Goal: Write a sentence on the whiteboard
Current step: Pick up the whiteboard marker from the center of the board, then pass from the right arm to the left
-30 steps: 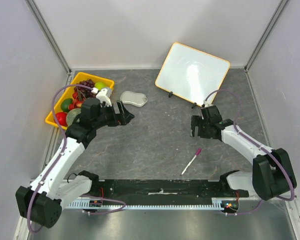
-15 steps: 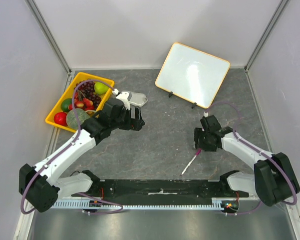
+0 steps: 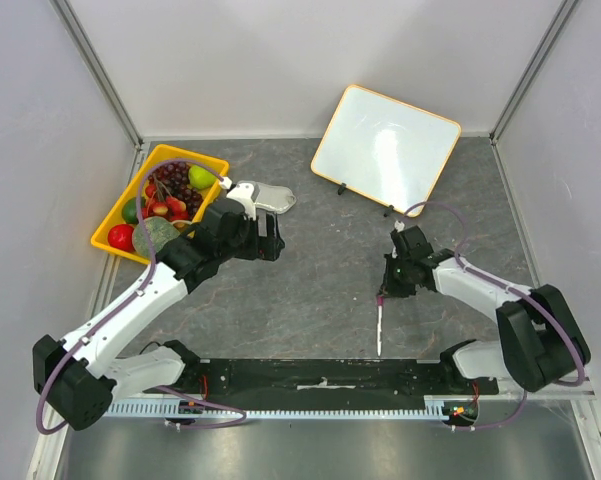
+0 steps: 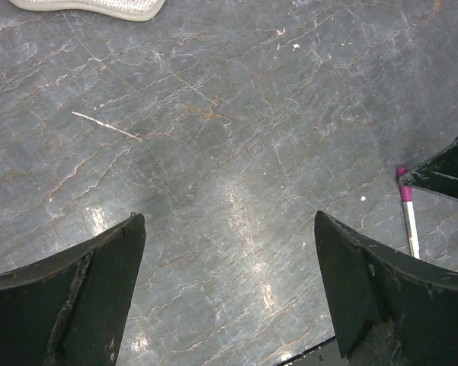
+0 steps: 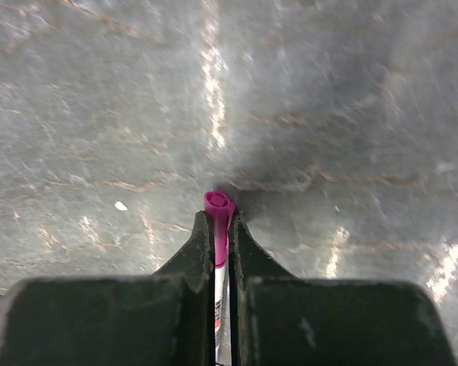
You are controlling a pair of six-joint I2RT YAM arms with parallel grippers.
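Going left to right in the overhead view: the yellow plastic fruit tray (image 3: pixel 193 152) sits at about 10 o'clock on the dark grey marbled tabletop (image 3: pixel 320 300), not part of the job. Just inside it, around 9 to 10 o'clock, the left gripper (image 3: pixel 270 238) hangs over bare table with its jaws spread as wide as they go and nothing between them. A flat grey oval pad (image 3: pixel 268 197) lies just beyond it at 11 o'clock.

Over at roughly 4 o'clock, the right gripper (image 5: pixel 217 229) is clamped tight on the thin white marker with the magenta end (image 3: pixel 379 325). It's pinching right by the magenta tip, and the white barrel trails off toward 6 o'clock. I can't tell if the marker has left the table.

The big glossy white whiteboard with the yellow-orange rim (image 3: pixel 385 148) is propped on its little black feet at 1 o'clock, well apart from the marker. I can't see any writing on it, so the sentence isn't started.

My take on doing this pick well: that grip is way out at one end, so the long barrel will probably want to swing. Lift slowly and straight up, and check that it hangs steady before heading to the board. If the magenta bit is a cap, the open left gripper is handy to pull it.
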